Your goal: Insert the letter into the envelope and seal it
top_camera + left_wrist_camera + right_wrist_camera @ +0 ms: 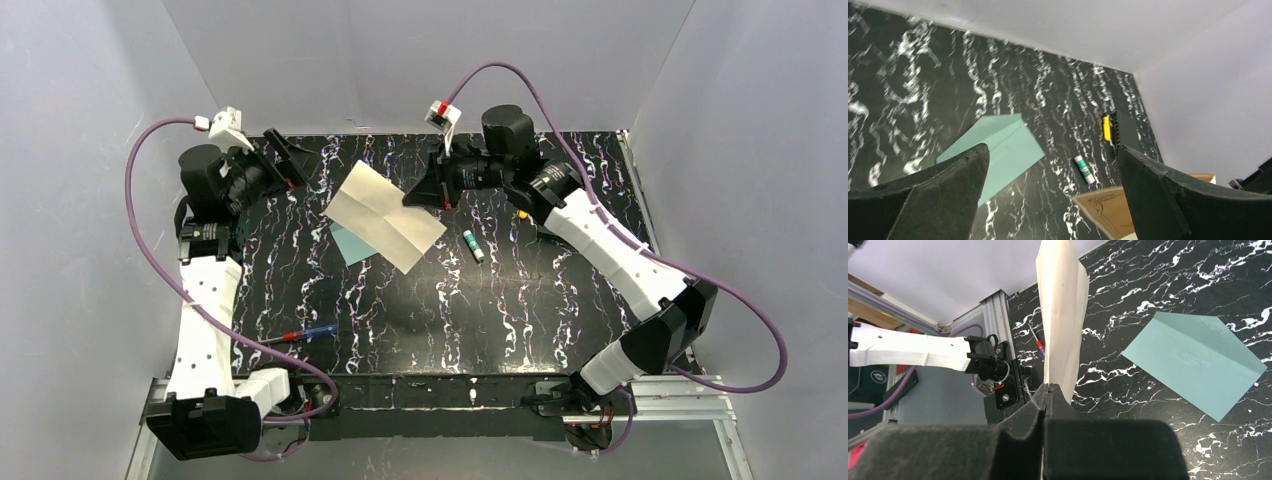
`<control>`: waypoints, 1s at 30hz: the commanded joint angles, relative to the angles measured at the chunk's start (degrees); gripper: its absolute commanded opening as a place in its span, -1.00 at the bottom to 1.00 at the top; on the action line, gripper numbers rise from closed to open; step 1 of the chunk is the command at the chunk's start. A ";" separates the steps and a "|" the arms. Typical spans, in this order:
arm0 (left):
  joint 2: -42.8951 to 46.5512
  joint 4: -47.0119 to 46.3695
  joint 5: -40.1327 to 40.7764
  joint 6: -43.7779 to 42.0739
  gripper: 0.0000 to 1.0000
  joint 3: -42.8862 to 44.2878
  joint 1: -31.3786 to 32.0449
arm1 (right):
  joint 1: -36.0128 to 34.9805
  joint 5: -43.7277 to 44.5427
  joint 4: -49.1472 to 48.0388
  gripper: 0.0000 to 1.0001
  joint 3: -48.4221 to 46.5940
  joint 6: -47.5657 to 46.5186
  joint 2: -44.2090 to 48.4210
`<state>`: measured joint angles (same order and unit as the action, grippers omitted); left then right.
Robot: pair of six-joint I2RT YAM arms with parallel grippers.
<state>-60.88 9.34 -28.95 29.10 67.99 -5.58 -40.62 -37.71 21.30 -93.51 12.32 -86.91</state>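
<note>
Top external view: the right gripper [422,192] is clamped on one edge of the letter [385,215], a tan rectangular paper sheet marked by crossing fold creases, which it holds tilted above the table [450,320], a flat black surface with white marble-like veining. The envelope [349,243], a pale teal-green rectangle of smooth paper, lies flat on the table; only one corner shows past the lower left edge of the letter, which covers the rest from this angle. The left gripper [297,160] hangs near the far left corner of the table, apart from both papers. A small white cylindrical glue stick [474,245] with a green band lies just right of the letter. Right wrist view: the two black, matte fingers [1023,420] press together on the sheet's lower edge, and the sheet rises from them edge-on in a gentle curve; the envelope [1198,357] lies to its right, its diagonal flap creases faintly visible. Left wrist view: the left gripper [1052,150] stands with its coarse black fingers [938,200] wide apart and holding nothing, the envelope [1003,147] on the table below, and a letter corner [1103,210] showing a thin reddish-brown scroll border.
</note>
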 commanded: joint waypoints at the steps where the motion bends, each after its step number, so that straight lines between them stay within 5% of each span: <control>1: -1.46 16.39 5.61 -1.87 0.97 5.85 -1.75 | -0.17 0.75 1.05 -0.97 -3.01 -1.29 -1.46; 5: -0.58 16.20 3.35 -0.88 0.97 2.77 -4.44 | -0.19 1.31 2.87 -0.97 -4.22 -1.54 -3.11; 10: -0.42 -0.38 -23.97 1.30 0.97 -1.73 -5.42 | -0.33 -1.19 8.05 -0.97 -6.88 -3.57 -5.99; 13: -0.13 -5.97 -28.68 3.27 0.97 -3.96 -2.52 | -0.64 -5.48 11.54 -0.97 -8.56 -5.98 -7.38; 18: -0.69 -4.77 -29.74 -0.91 0.97 -4.83 7.03 | -0.77 -9.62 14.17 -0.97 -9.99 -8.27 -8.61; 23: -1.47 -2.23 -37.85 -7.66 0.91 -5.13 8.48 | -0.76 -15.95 13.62 -0.97 -10.10 -8.13 -8.32; 27: -5.87 22.67 -40.20 -26.51 0.54 2.42 8.48 | -0.77 -17.53 21.71 -0.97 -12.61 -15.64 -9.20; 30: -5.34 17.97 -42.66 -23.33 0.32 2.21 8.52 | -0.78 -16.75 28.92 -0.97 -14.88 -19.63 -10.31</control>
<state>-66.57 21.34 -65.47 11.92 68.05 3.07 -41.17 -52.03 41.06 -103.77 0.21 -96.38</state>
